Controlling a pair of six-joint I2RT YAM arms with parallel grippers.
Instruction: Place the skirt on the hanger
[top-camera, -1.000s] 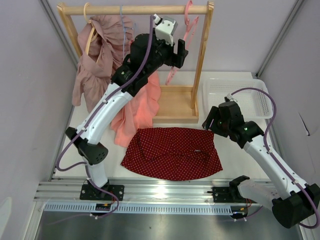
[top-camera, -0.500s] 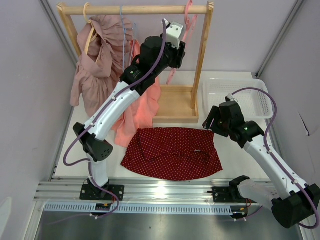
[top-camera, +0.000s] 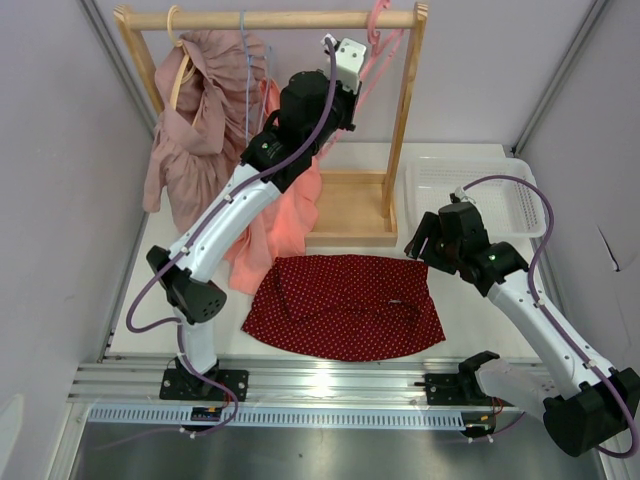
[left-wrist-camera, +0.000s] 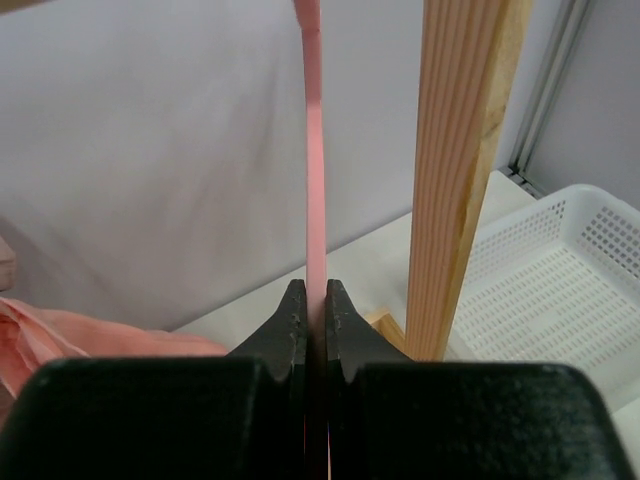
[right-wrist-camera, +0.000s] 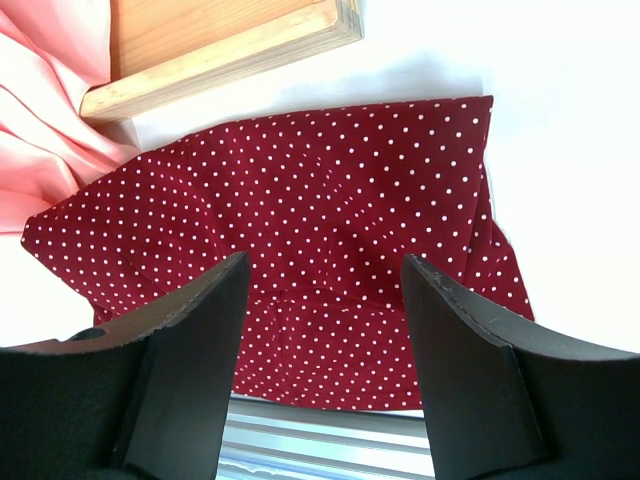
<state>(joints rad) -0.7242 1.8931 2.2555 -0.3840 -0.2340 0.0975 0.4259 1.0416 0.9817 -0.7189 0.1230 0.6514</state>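
The skirt (top-camera: 345, 305), dark red with white dots, lies flat on the table near the front edge. The pink hanger (top-camera: 380, 42) hangs by its hook from the right end of the wooden rail. My left gripper (top-camera: 352, 95) is raised to it, and in the left wrist view its jaws (left-wrist-camera: 315, 292) are shut on the hanger's thin pink bar (left-wrist-camera: 314, 180). My right gripper (top-camera: 420, 240) hovers over the skirt's right corner. In the right wrist view it (right-wrist-camera: 325, 265) stands open above the skirt (right-wrist-camera: 330, 190), holding nothing.
The wooden rack (top-camera: 405, 110) has its right post (left-wrist-camera: 455, 180) just beside the held hanger. Its base board (top-camera: 350, 205) sits behind the skirt. A white basket (top-camera: 480, 190) is at the right. Salmon-pink (top-camera: 285, 220) and dusty-pink (top-camera: 190, 130) garments hang at the left.
My left gripper has closed on the pink hanger's bar, pulling it slightly aslant. The right arm and the skirt have stayed put.
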